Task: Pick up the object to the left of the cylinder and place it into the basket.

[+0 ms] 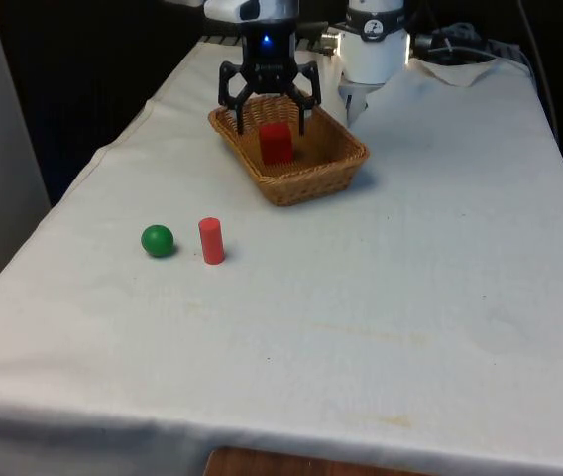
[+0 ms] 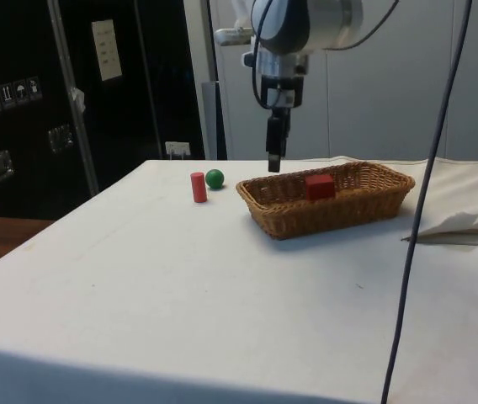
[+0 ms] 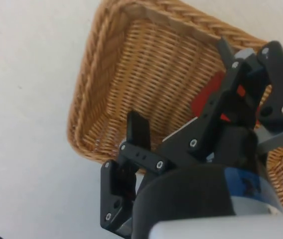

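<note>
A green ball (image 1: 158,240) rests on the white cloth just left of an upright red cylinder (image 1: 211,241) in the front view; the side view has the ball (image 2: 215,178) just right of the cylinder (image 2: 198,187). Further back stands a wicker basket (image 1: 306,188) with a red cube (image 1: 276,143) lying inside it. My gripper (image 1: 267,117) hangs open and empty over the basket's near end, above the cube. From the side, the gripper (image 2: 273,164) sits just above the basket's rim (image 2: 331,215), with the cube (image 2: 320,186) beside it. At the wrist, the spread gripper (image 3: 181,84) frames the basket (image 3: 89,89) and cube (image 3: 209,97).
A black cable (image 2: 424,202) hangs down across the side view's right. The cloth is bunched in folds (image 2: 466,223) beyond the basket. The table's left edge (image 1: 83,178) drops off close to the ball.
</note>
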Robot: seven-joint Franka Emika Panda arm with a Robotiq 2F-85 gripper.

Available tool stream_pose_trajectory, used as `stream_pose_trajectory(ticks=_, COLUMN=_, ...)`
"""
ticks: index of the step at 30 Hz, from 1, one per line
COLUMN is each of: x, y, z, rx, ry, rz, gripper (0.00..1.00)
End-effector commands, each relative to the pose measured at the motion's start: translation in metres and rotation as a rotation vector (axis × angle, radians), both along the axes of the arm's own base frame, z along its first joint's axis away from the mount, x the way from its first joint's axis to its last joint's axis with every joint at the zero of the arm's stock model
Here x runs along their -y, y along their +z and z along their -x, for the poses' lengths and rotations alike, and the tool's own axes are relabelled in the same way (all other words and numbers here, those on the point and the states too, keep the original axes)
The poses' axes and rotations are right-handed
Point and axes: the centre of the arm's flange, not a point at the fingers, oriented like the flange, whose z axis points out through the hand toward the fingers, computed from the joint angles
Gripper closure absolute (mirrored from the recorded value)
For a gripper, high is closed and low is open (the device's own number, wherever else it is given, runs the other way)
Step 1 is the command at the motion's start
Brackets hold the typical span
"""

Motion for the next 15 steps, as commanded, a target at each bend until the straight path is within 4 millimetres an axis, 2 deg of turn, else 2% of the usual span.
stream_pose_trajectory(ticks=1, x=0.001, y=0.001, z=-0.005, rx=-0.007, ry=-0.008, rz=0.004, gripper=0.00)
stream_pose_trajectory(ticks=3, x=0.000, y=0.004, z=-0.005, rx=0.003, ry=-0.002, rz=-0.004, gripper=0.00)
stream_pose_trajectory(ticks=15, x=-0.001, y=0.022, z=-0.037, rx=0.013, ry=-0.022, rz=-0.007, gripper=0.00)
